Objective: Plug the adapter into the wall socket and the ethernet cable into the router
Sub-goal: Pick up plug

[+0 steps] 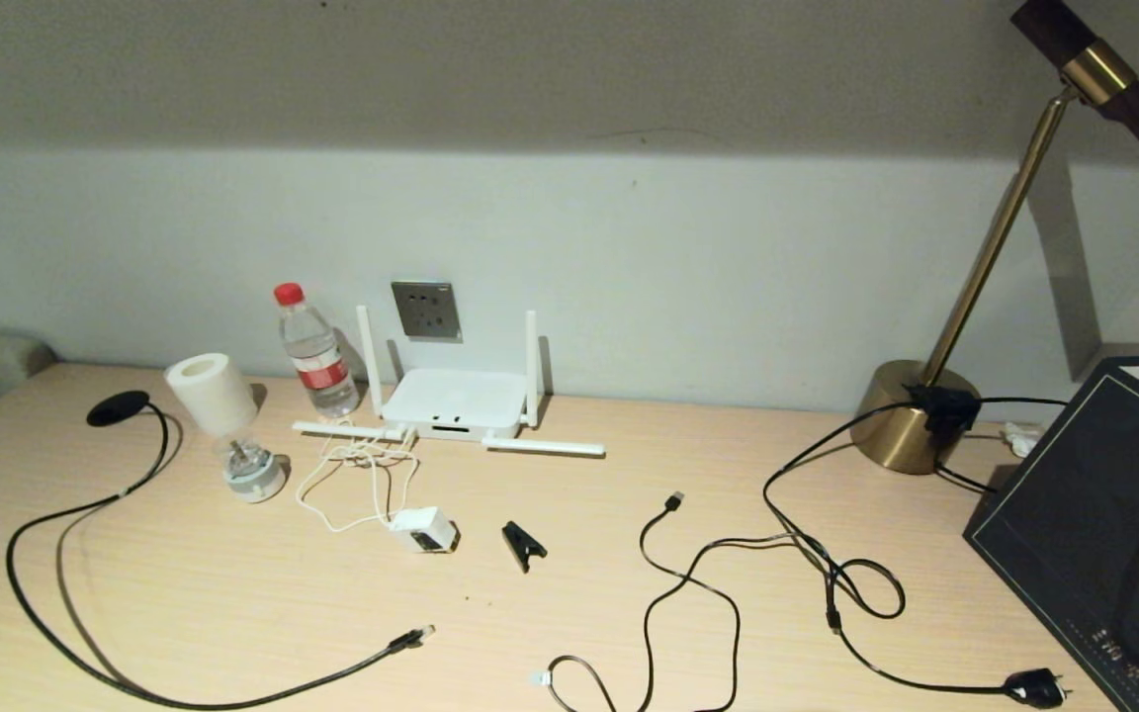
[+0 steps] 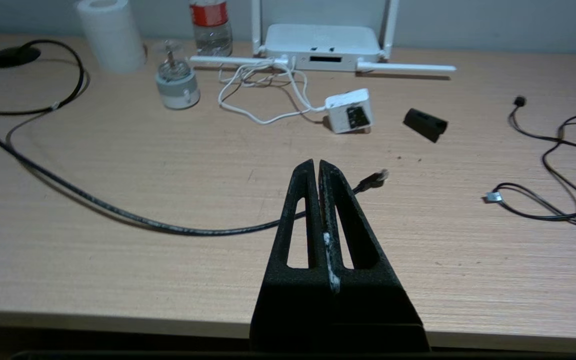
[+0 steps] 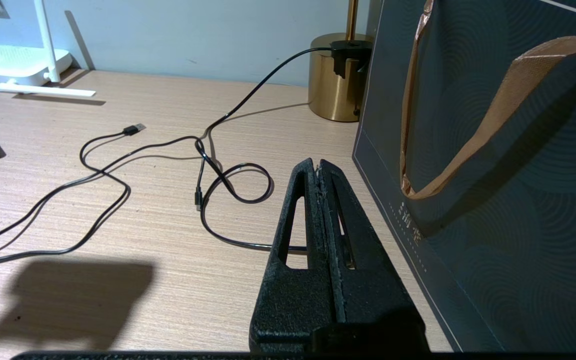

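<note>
The white router [image 1: 453,399] [image 2: 322,42] stands against the wall below the grey wall socket [image 1: 425,310]. The white adapter [image 1: 424,529] [image 2: 350,110] lies on the desk in front of it, its thin cord looping back to the router. The black ethernet cable [image 1: 65,633] curves across the left of the desk, its clear connector tip [image 1: 419,633] [image 2: 381,175] pointing right. My left gripper [image 2: 317,163] hovers shut and empty above the desk's front edge, just short of that tip. My right gripper [image 3: 317,162] is shut and empty beside the dark gift bag [image 3: 493,165]. Neither gripper shows in the head view.
A paper roll [image 1: 207,395], a water bottle [image 1: 315,353] and a small glass-domed object [image 1: 251,468] stand left of the router. A black clip [image 1: 522,544] lies mid-desk. Thin black cords with a USB tip [image 1: 673,501] and a black plug [image 1: 1034,686] sprawl right, near a brass lamp base [image 1: 911,415].
</note>
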Controlling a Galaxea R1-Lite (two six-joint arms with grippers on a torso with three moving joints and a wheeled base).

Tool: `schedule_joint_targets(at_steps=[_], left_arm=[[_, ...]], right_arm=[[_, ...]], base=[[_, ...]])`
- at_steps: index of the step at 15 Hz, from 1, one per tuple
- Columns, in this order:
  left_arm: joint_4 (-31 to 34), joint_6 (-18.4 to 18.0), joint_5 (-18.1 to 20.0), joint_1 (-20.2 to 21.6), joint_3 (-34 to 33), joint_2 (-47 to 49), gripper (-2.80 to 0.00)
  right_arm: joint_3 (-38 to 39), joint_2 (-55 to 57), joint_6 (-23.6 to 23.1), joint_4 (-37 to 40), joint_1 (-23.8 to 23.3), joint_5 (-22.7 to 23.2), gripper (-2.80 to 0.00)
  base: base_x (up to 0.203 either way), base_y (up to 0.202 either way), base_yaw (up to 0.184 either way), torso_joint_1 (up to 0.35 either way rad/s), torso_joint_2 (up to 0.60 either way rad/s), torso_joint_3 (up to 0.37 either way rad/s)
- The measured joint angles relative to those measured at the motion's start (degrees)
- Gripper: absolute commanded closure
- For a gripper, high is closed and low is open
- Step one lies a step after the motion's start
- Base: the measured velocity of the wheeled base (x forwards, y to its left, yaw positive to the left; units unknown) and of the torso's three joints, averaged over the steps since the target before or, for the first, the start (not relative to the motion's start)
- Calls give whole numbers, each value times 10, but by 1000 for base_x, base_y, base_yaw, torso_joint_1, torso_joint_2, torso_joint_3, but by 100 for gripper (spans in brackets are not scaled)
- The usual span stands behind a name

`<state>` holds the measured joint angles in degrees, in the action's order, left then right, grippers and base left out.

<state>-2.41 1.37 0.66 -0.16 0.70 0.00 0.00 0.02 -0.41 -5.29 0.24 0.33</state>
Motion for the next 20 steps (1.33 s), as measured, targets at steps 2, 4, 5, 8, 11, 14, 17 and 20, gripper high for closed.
schedule_joint_targets(at_steps=[2,4,5,8,11,14,17,20], left_arm=[[8,-5,26,0,53,13,0],[15,-10,65,-3,127,68,0],[17,-12,85,-5,170,116,0],[22,-23,148,-12,306,315,0],[23,-80,197,-14,452,531,0],[43,-205,247,-16,579,720,0],[92,-396,302,-31,628,844,0],[87,-538,309,-53,638,920,0]], right_arm=[[0,0,0,0,0,0,0],[0,0,0,0,0,0,0],[0,0,0,0,0,0,0],[0,0,0,0,0,0,0],[0,0,0,0,0,0,0],[0,0,0,0,0,0,0],[0,0,0,0,0,0,0],[0,0,0,0,0,0,0]], base=[[0,0,0,0,0,0],[0,0,0,0,0,0],[0,0,0,0,0,0],[0,0,0,0,0,0],[0,0,0,0,0,0],[0,0,0,0,0,0],[0,0,0,0,0,0],[0,0,0,0,0,0]])
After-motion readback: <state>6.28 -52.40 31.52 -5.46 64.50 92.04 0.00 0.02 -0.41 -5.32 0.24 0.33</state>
